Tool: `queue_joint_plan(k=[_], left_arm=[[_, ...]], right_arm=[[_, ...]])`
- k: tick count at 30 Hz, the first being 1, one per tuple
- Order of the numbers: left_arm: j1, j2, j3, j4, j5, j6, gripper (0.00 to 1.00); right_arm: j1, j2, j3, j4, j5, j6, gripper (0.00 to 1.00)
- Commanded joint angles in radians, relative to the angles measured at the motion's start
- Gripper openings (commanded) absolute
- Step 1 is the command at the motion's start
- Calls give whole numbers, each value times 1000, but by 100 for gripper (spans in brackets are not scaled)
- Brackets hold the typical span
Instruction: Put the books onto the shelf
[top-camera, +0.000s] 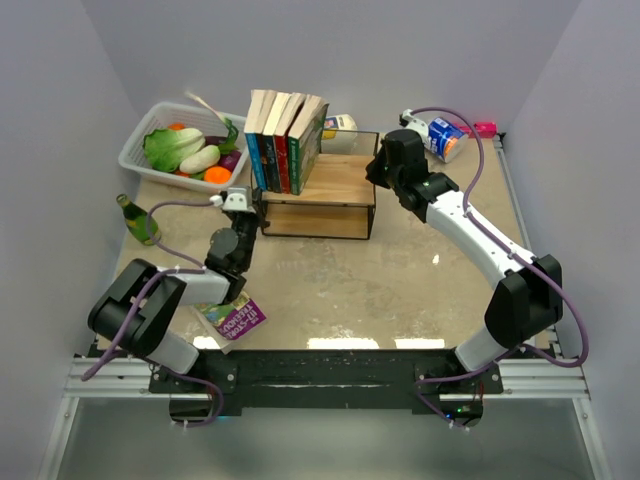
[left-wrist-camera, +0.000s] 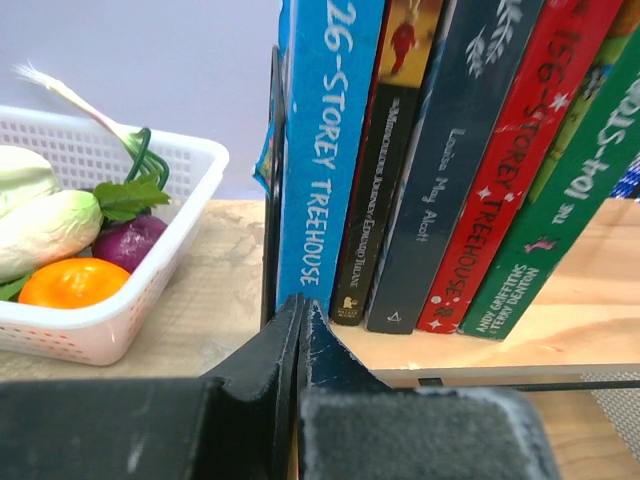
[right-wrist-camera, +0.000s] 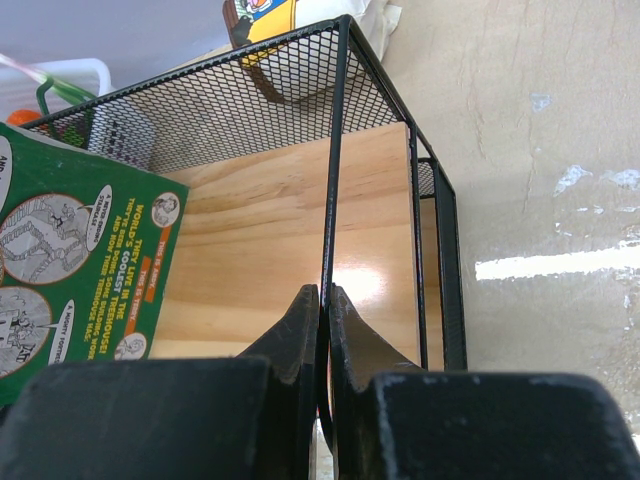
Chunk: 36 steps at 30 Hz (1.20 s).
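Books (top-camera: 285, 140) lean on the shelf (top-camera: 340, 182). The right tool (right-wrist-camera: 322, 295) clamps its wire frame. The left tool (left-wrist-camera: 300, 303), closed, is moving at its left end, by the blue book. One stray book (top-camera: 238, 320) lies on the counter (top-camera: 400, 275).

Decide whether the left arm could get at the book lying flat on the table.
Probably yes. The book lies close by the left arm's base with nothing stacked on it, though the arm's own link overhangs one edge. The left gripper would have to fold back from the shelf.
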Motion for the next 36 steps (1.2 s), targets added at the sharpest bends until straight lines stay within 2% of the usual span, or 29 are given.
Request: queue_joint_plan(k=[1, 8, 12, 19, 29, 32, 36], left_arm=[[13, -88, -33, 320, -9, -13, 0], [11, -183, -69, 258, 8, -8, 0], [6, -206, -75, 236, 71, -86, 0], [-122, -151, -75, 290, 77, -63, 0], [-185, -79, -32, 333, 79, -60, 0], [-214, -82, 11, 317, 99, -39, 0], [-279, -70, 109, 267, 108, 99, 0]], right_arm=[[8, 24, 20, 15, -46, 14, 0], [8, 27, 17, 18, -46, 15, 0], [8, 28, 18, 21, -46, 18, 0], [8, 36, 21, 22, -52, 20, 0], [8, 34, 23, 19, -56, 20, 0], [8, 36, 23, 19, -56, 20, 0], [8, 39, 24, 16, -55, 18, 0]])
